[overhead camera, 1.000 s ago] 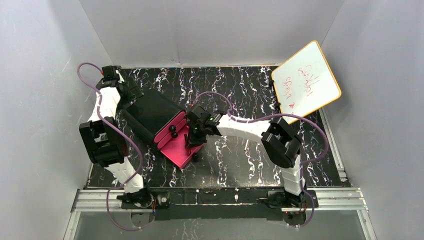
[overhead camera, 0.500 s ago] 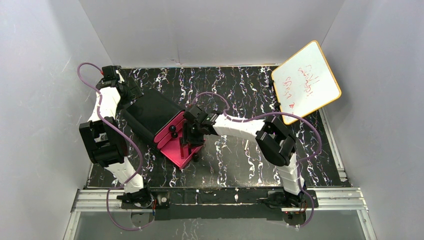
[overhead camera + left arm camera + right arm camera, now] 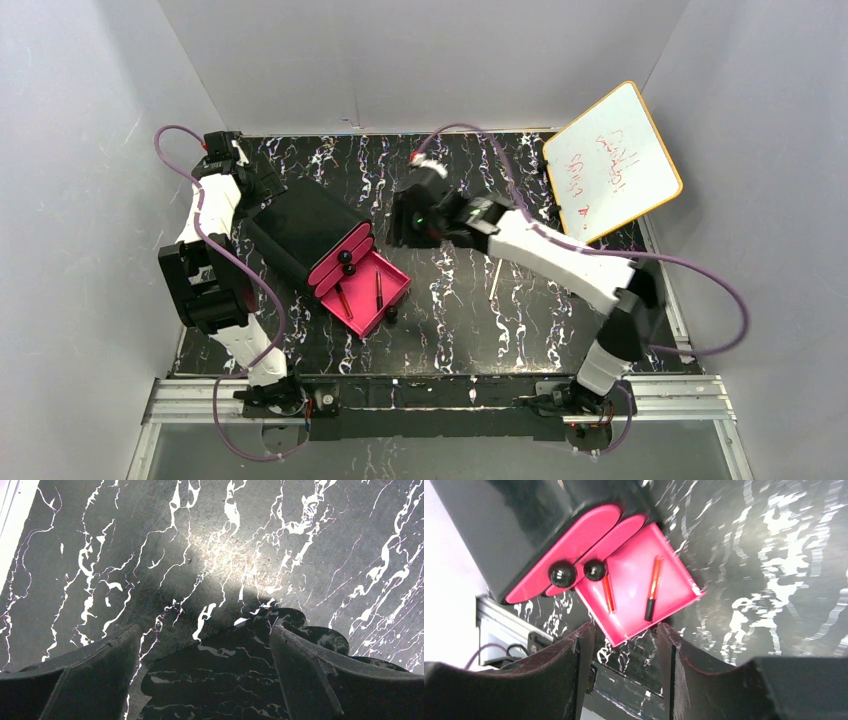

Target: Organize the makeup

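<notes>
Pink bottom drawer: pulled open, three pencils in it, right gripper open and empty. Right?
No. The pink bottom drawer, pulled open, holds two pencils, not three: a red pencil and a red-and-dark pencil, per the right wrist view. The right gripper is open and empty.

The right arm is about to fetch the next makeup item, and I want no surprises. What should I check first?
1. The right gripper is open and empty: ok.
2. The bottom drawer is open with floor space free: ok.
3. The two pencils lie fully inside the drawer: ok.
4. The tan stick lies alone on the table, free to grasp: ok.
5. The left gripper is steadying the black box: cannot tell.
6. Other makeup located: ok, the tan stick is in view.
</notes>
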`<act>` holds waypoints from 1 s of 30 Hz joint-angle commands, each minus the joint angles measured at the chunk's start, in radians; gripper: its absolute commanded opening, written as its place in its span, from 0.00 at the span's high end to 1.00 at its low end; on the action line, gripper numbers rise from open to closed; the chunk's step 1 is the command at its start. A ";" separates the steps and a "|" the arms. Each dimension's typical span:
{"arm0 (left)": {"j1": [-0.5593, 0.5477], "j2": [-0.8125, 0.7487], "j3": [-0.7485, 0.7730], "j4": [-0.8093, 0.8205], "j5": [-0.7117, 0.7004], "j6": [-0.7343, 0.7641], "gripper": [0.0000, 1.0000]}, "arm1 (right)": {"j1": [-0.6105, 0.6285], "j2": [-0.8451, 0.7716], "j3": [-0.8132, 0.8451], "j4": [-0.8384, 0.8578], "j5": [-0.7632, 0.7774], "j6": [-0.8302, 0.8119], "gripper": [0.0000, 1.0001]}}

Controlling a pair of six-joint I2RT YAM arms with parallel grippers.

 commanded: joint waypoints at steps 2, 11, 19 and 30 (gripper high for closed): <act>-0.020 -0.017 -0.003 -0.074 0.039 0.028 0.02 | -0.166 -0.177 -0.138 -0.116 0.110 -0.034 0.44; -0.020 -0.021 -0.001 -0.078 0.038 0.028 0.02 | -0.449 -0.243 -0.444 -0.074 0.039 -0.052 0.48; -0.020 -0.023 -0.005 -0.078 0.034 0.028 0.02 | -0.496 -0.166 -0.494 -0.067 0.058 -0.080 0.55; -0.020 -0.016 -0.004 -0.077 0.035 0.028 0.02 | -0.498 -0.109 -0.616 0.022 0.054 -0.071 0.58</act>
